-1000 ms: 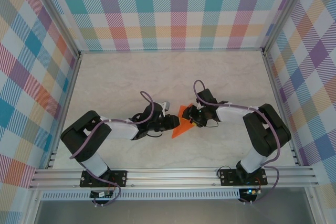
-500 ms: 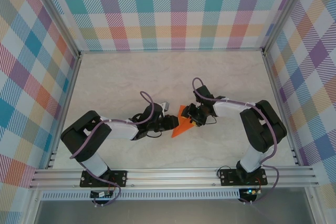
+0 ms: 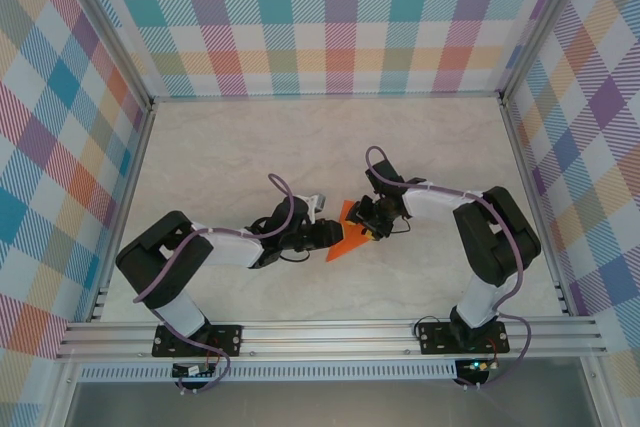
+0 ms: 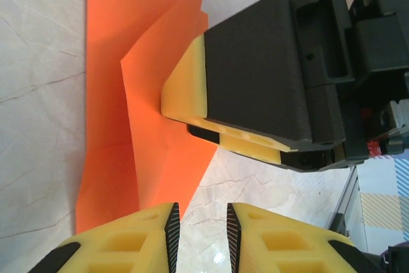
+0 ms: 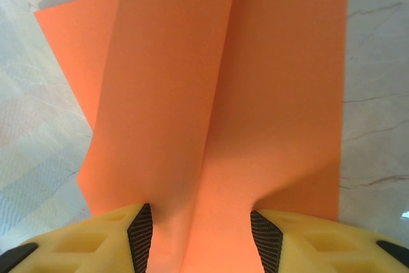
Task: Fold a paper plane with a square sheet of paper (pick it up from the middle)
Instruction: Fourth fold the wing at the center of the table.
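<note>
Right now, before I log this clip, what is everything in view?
partly folded paper sheet: one, bright orange, mid-table between the two hands
table: one, pale marble pattern, under everything
plaid walls: three, multicolour, left, back and right
aluminium frame: one, silver, near edge and corners
cables: two, purple, one along each arm
left hand: one, yellow fingers with black pads, slightly open at the paper's corner
right hand: one, same colours, open, straddling the paper's raised fold

One camera hangs above and behind the arm bases (image 3: 196,339), looking down over the whole surface (image 3: 230,147). Each wrist camera sits very close, looking along its own jaws, and all three take in the orange paper (image 4: 108,126) mid-surface.
</note>
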{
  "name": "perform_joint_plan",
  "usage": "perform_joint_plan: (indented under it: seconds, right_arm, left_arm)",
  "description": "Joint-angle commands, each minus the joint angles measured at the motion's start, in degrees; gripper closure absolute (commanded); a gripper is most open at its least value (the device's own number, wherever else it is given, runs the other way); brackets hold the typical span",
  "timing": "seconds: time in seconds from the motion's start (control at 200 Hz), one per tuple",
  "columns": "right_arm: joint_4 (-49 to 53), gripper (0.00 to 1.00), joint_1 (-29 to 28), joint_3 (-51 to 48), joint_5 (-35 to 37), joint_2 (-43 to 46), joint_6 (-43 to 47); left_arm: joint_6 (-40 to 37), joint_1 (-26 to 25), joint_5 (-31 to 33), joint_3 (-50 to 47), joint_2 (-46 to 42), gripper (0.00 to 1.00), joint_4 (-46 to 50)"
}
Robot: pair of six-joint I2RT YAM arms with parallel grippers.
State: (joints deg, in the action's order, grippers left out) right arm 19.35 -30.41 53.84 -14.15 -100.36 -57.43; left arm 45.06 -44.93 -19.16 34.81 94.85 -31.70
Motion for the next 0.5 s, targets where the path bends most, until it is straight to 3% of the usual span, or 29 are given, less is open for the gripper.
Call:
perform_joint_plan:
  seconds: [0.0, 0.17, 0.495]
  right_arm:
    - [6.4, 0.5, 0.2, -3.4, 8.8, -6.9, -1.3]
    - [7.1, 0.5, 0.2, -3.0, 9.1, -7.7, -2.0]
    - [7.2, 0.48, 0.2, -3.1, 9.0, -7.5, -1.8]
  left_arm:
    - [-2.1, -0.4, -1.9, 1.9, 2.2, 0.71, 0.2]
    - [-2.4, -0.5, -1.5, 3.1, 3.7, 0.71, 2.0]
    - [-2.9, -0.5, 5.0, 4.0, 3.4, 0.73, 7.9]
